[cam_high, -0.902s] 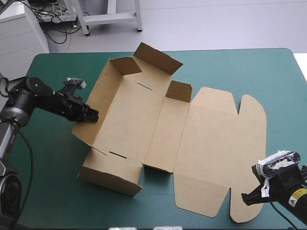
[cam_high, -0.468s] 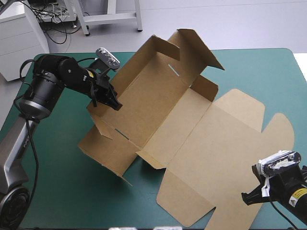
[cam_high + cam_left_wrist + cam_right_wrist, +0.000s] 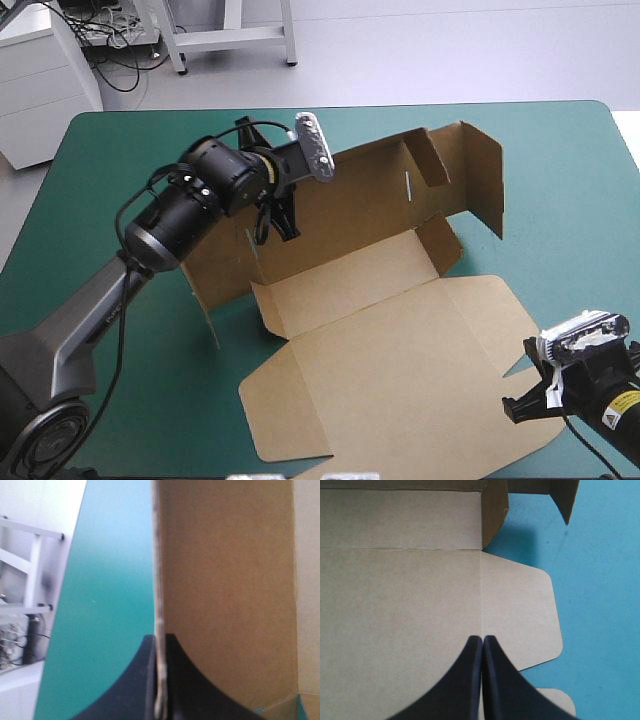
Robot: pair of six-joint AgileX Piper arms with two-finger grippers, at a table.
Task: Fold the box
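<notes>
**Box half raised at mid-desk, left hand pinching its tall wall**

The box (image 3: 400, 350) sat across the middle of the desk (image 3: 90, 330), on the teal-green cover (image 3: 560, 200). Part of it stood up and part lay flat. Its tall wall (image 3: 350, 205) rose on edge and ran from about 9 o'clock of the desk's centre toward 1 o'clock, skewed to the desk's edges. At the 1 o'clock end an end flap (image 3: 485, 175) turned toward the near side. A smaller flap (image 3: 428, 160) stuck inward beside a narrow slot (image 3: 408, 186) cut in the wall. From the foot of the wall the board ran toward 5 o'clock, first as a narrow strip (image 3: 350, 280). Beyond it the wide lid panel (image 3: 420, 370) lay flat and reached almost to the desk's near edge.

The left hand (image 3: 283, 222), at about 11 o'clock, was clamped on the tall wall's top edge. In the left wrist view the board's edge ran between the two black fingers (image 3: 185, 680), one on each face and all but meeting. The left arm (image 3: 180, 210) came across from 8 o'clock, and its bulk hid part of the wall's 9 o'clock end from above.

The right hand (image 3: 518, 408) hung at about 4 o'clock, by the desk's near right corner, at the lid panel's outer edge. Its fingers were pressed together into one point, with no board seen between them. The right wrist view showed them over the flat board, pointing along a crease. A rounded tab (image 3: 520, 615) lay just beside them, with bare cover past it. Whether they touched the board could not be told. The lid panel lay between the two hands.
</notes>
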